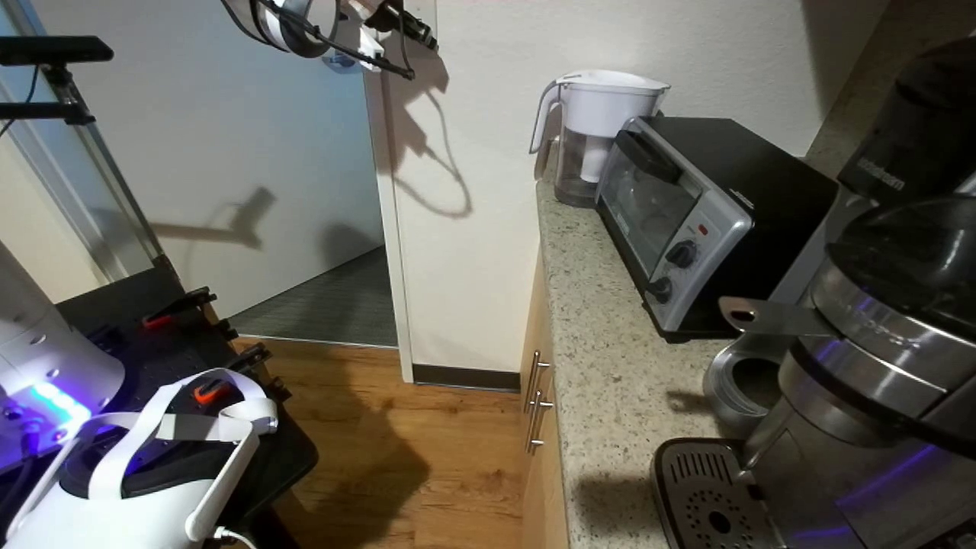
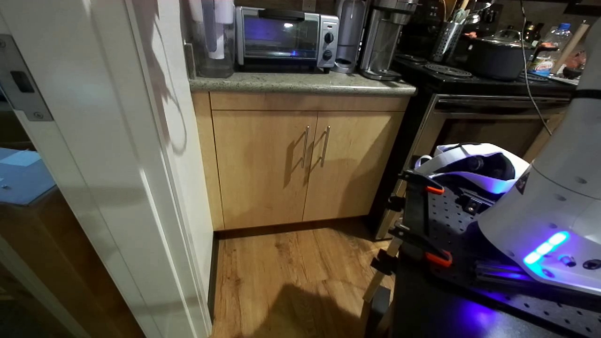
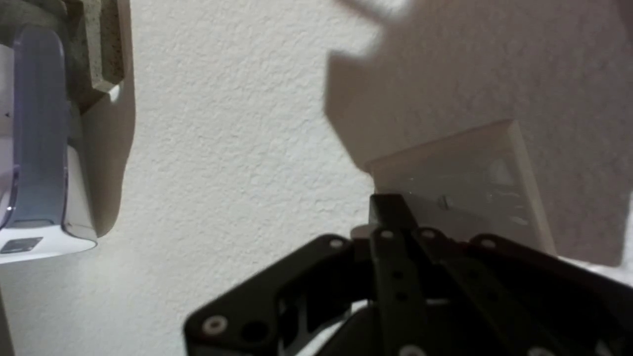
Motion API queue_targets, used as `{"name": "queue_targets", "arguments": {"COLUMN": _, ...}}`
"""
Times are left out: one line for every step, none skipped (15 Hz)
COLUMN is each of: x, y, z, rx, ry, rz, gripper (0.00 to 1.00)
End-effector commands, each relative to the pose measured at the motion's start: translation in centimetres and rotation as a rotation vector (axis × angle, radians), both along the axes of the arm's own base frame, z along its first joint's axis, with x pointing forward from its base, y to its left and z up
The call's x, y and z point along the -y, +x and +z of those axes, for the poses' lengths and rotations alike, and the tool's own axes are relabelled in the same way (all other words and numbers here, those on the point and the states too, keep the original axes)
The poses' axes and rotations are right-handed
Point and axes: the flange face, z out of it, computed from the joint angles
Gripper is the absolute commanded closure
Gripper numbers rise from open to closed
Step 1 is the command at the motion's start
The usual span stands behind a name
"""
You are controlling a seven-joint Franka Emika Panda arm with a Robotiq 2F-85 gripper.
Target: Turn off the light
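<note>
The light switch plate (image 3: 470, 178) is a pale plate on the white wall, tilted and in shadow in the wrist view. A screw shows on its upper part; the switch lever itself is hidden behind my gripper. My gripper (image 3: 393, 210) is shut, with its fingertips together and nothing seen between them. The tips overlap the plate's left edge in the wrist view; I cannot tell whether they touch it. In an exterior view the gripper (image 1: 428, 38) is at the top edge, close to the wall by the door frame, with part of the plate (image 1: 423, 9) behind it.
A water pitcher (image 1: 610, 107) stands on the counter (image 1: 610, 381) by the wall, also seen in the wrist view (image 3: 39, 123). A toaster oven (image 1: 732, 175) and a coffee machine (image 1: 862, 457) stand beyond. A door (image 1: 267, 114) is left of the wall. A white headset (image 1: 152, 473) lies by the robot base.
</note>
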Motion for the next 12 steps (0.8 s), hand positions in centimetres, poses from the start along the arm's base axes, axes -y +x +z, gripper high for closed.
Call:
{"name": "queue_targets", "arguments": {"x": -1.6, "y": -0.4, "z": 1.4, "rx": 0.03, "ry": -0.026, "rz": 0.045, "gripper": 1.0}}
{"name": "queue_targets", "arguments": {"x": -1.6, "y": -0.5, "z": 1.6, "rx": 0.033, "ry": -0.03, "rz": 0.047, "gripper": 1.0}}
{"name": "queue_targets", "arguments": {"x": -1.6, "y": -0.6, "z": 1.6, "rx": 0.033, "ry": -0.036, "rz": 0.05, "gripper": 1.0}}
{"name": "queue_targets", "arguments": {"x": -1.7, "y": -0.7, "z": 1.9, "rx": 0.036, "ry": -0.035, "rz": 0.053, "gripper": 1.0}}
{"name": "queue_targets", "arguments": {"x": -1.8, "y": -0.8, "z": 2.0, "rx": 0.041, "ry": -0.033, "rz": 0.053, "gripper": 1.0}}
{"name": "queue_targets", "arguments": {"x": -1.8, "y": -0.9, "z": 2.3, "rx": 0.044, "ry": -0.031, "rz": 0.053, "gripper": 1.0}}
{"name": "queue_targets", "arguments": {"x": -1.8, "y": -1.0, "z": 2.4, "rx": 0.047, "ry": -0.03, "rz": 0.055, "gripper": 1.0}}
{"name": "queue_targets", "arguments": {"x": -1.8, "y": -1.0, "z": 2.5, "rx": 0.05, "ry": -0.032, "rz": 0.058, "gripper": 1.0}}
{"name": "queue_targets", "arguments": {"x": -1.8, "y": -1.1, "z": 2.6, "rx": 0.051, "ry": -0.038, "rz": 0.063, "gripper": 1.0}}
{"name": "queue_targets", "arguments": {"x": -1.9, "y": -1.1, "z": 2.7, "rx": 0.053, "ry": -0.043, "rz": 0.068, "gripper": 1.0}}
{"name": "queue_targets", "arguments": {"x": -1.9, "y": -1.0, "z": 2.7, "rx": 0.054, "ry": -0.047, "rz": 0.072, "gripper": 1.0}}
{"name": "queue_targets", "arguments": {"x": -1.8, "y": -1.0, "z": 2.8, "rx": 0.056, "ry": -0.051, "rz": 0.074, "gripper": 1.0}}
